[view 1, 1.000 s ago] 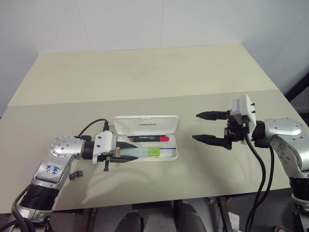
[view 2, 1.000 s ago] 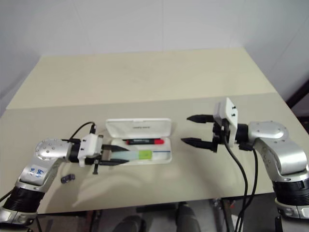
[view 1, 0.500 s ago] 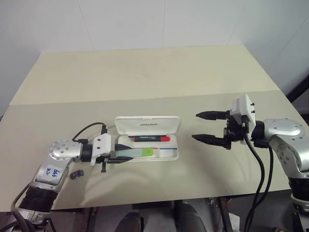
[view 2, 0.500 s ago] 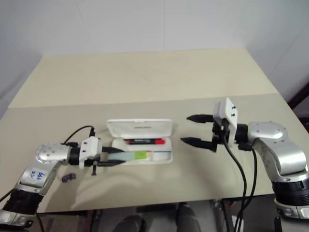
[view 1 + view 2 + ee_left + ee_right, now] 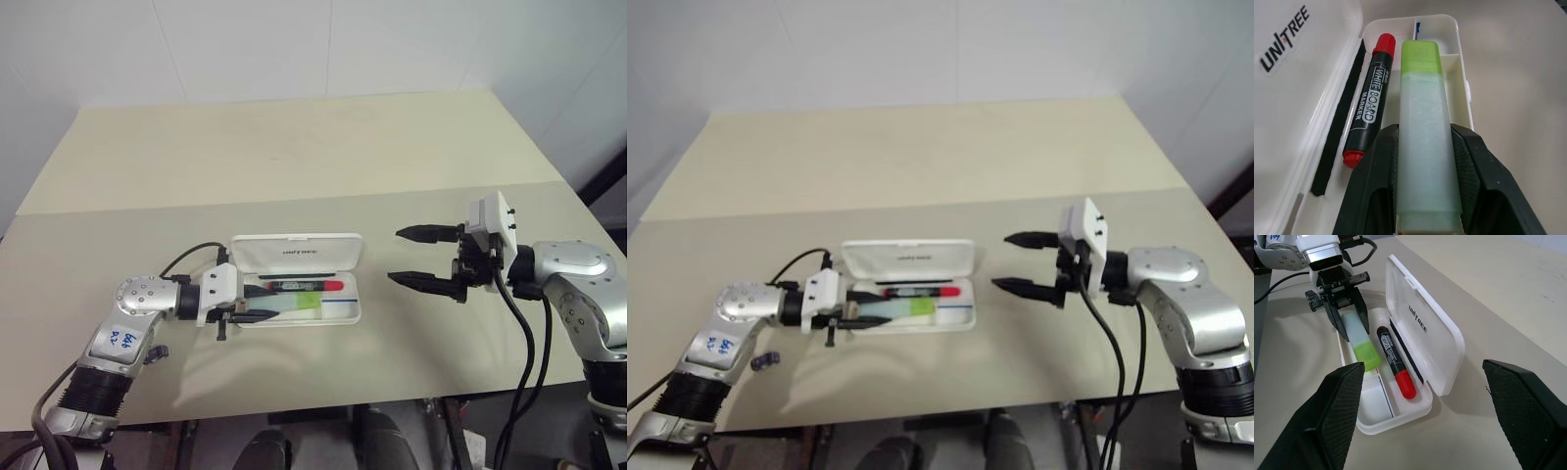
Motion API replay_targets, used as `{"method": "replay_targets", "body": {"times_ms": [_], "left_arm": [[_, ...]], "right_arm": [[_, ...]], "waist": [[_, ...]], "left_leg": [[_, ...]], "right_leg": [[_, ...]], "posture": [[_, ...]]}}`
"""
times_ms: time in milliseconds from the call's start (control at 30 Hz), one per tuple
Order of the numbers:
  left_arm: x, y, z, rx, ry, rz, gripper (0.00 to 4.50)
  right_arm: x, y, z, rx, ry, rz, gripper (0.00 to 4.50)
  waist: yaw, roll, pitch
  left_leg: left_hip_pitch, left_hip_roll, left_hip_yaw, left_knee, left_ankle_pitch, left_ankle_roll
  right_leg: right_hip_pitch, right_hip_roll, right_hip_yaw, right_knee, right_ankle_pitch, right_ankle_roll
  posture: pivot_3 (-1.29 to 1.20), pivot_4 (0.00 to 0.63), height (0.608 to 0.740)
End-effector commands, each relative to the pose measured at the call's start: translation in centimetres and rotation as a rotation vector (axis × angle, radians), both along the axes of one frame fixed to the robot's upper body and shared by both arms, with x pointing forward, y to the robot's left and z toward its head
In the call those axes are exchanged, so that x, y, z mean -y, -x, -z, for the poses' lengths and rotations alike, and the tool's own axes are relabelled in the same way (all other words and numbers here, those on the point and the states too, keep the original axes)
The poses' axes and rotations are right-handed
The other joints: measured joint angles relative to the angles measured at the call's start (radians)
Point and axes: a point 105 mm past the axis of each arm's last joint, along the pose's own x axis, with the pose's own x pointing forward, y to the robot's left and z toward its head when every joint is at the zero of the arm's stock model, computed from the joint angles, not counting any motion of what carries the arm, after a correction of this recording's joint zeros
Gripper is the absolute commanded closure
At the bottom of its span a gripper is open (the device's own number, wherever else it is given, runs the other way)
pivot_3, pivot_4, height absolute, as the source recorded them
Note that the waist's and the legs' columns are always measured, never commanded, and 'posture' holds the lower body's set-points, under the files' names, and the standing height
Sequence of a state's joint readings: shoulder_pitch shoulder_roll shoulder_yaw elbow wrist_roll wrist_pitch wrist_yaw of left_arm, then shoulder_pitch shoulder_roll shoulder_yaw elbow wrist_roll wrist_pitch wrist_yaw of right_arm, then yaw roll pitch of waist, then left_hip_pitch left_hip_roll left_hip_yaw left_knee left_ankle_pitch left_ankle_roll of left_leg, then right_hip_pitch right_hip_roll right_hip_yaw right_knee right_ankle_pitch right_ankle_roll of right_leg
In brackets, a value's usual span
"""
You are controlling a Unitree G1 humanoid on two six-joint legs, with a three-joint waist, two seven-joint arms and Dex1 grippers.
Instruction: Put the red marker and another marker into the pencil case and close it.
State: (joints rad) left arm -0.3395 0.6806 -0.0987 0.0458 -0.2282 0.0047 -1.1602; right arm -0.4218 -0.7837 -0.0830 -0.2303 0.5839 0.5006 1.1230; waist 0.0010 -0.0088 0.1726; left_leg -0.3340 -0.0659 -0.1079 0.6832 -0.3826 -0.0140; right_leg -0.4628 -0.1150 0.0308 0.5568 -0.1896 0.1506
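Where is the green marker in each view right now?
Left eye: green marker in the pencil case tray's front.
Right eye: same spot.
Left wrist: centre, between the left gripper fingers.
Right wrist.
Shared landmark: red marker lying beside it.

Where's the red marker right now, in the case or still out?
In. The red marker lies flat in the tray of the open pencil case, next to the hinged lid, beside the green marker that the left tool grips.
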Motion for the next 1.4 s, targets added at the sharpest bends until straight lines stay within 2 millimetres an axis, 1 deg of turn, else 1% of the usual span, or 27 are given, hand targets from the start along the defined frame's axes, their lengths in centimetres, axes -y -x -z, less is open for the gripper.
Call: {"method": "replay_targets", "body": {"times_ms": [33,67,133,300,400,433,800,1000,1167,1233,1400], "left_arm": [[-0.2,0.6,-0.4,0.012,-0.004,0.026,3.41],[-0.4,0.8,-0.3,0.005,-0.006,0.026,3.41],[-0.7,0.8,-0.2,-0.004,-0.012,0.024,2.68],[-1.0,1.0,-0.2,-0.006,-0.021,0.018,1.10],[-1.1,0.9,-0.5,0.014,-0.011,0.010,0.15],[-1.1,0.9,-0.6,0.019,-0.008,0.011,0.03],[-1.1,1.4,-1.9,0.038,0.052,0.022,0.03],[-1.0,2.1,-2.9,0.049,0.089,0.036,0.03],[-1.3,3.6,-4.5,0.045,0.133,0.031,0.03],[-1.9,4.5,-5.1,0.041,0.141,0.009,0.03],[-2.8,5.8,-5.7,0.020,0.139,-0.041,0.03]], "right_arm": [[-0.4,0.4,-1.2,0.054,-0.013,-0.025,0.41],[-0.4,0.4,-1.1,0.054,-0.014,-0.025,0.41],[-0.5,0.4,-1.1,0.054,-0.015,-0.026,0.41],[-0.6,0.3,-1.1,0.054,-0.018,-0.030,0.41],[-0.7,0.2,-1.0,0.054,-0.019,-0.034,0.41],[-0.7,0.2,-1.0,0.054,-0.018,-0.035,0.41],[-1.1,0.1,-0.8,0.046,-0.029,-0.049,0.41],[-1.2,0.1,-0.7,0.041,-0.031,-0.053,0.41],[-1.3,0.1,-0.6,0.035,-0.031,-0.054,0.41],[-1.3,0.0,-0.4,0.028,-0.030,-0.056,0.41],[-1.4,-0.2,-0.3,0.023,-0.033,-0.067,0.41]], "waist": [[0.000,0.000,0.000],[0.000,0.000,0.000],[-0.001,0.000,0.000],[-0.001,0.000,0.000],[-0.001,0.000,0.000],[-0.001,0.000,0.000],[-0.001,0.000,0.000],[-0.001,0.000,0.000],[-0.003,0.000,0.000],[-0.004,0.000,0.000],[-0.003,0.000,0.000]], "left_leg": [[0.000,0.000,0.000,0.000,0.000,0.000],[0.000,0.000,0.000,0.000,0.000,0.000],[0.000,0.000,0.000,0.000,0.000,0.000],[0.000,0.000,0.000,0.000,0.000,0.000],[0.000,0.000,0.000,0.000,0.000,0.000],[0.000,0.000,0.000,0.000,0.000,0.000],[0.000,0.000,0.000,0.000,0.000,0.000],[0.000,0.000,0.000,0.000,0.000,0.000],[0.000,0.000,0.000,0.000,0.000,0.000],[0.000,0.001,0.001,0.000,0.000,0.000],[0.000,0.001,0.001,0.000,0.000,0.000]], "right_leg": [[0.000,0.000,0.000,0.000,0.000,0.000],[0.000,0.000,0.000,0.000,0.000,0.000],[0.000,0.000,0.000,0.000,0.000,0.000],[0.000,0.000,0.000,0.000,0.000,0.000],[0.000,0.000,0.000,0.000,0.000,0.000],[0.000,0.000,0.000,0.000,0.000,0.000],[0.000,0.000,0.000,0.000,0.000,0.000],[0.000,0.000,0.000,0.000,0.000,0.000],[0.000,0.000,0.000,0.000,0.000,0.000],[0.000,0.000,0.000,0.000,0.000,0.000],[0.000,0.000,0.000,0.000,0.000,-0.001]], "posture": [[0.00,0.150,0.740],[0.00,0.150,0.740],[0.00,0.150,0.740],[0.00,0.150,0.740],[0.00,0.150,0.740],[0.00,0.150,0.740],[0.00,0.150,0.740],[0.00,0.150,0.740],[0.00,0.150,0.740],[0.00,0.150,0.740],[0.00,0.150,0.740]]}}
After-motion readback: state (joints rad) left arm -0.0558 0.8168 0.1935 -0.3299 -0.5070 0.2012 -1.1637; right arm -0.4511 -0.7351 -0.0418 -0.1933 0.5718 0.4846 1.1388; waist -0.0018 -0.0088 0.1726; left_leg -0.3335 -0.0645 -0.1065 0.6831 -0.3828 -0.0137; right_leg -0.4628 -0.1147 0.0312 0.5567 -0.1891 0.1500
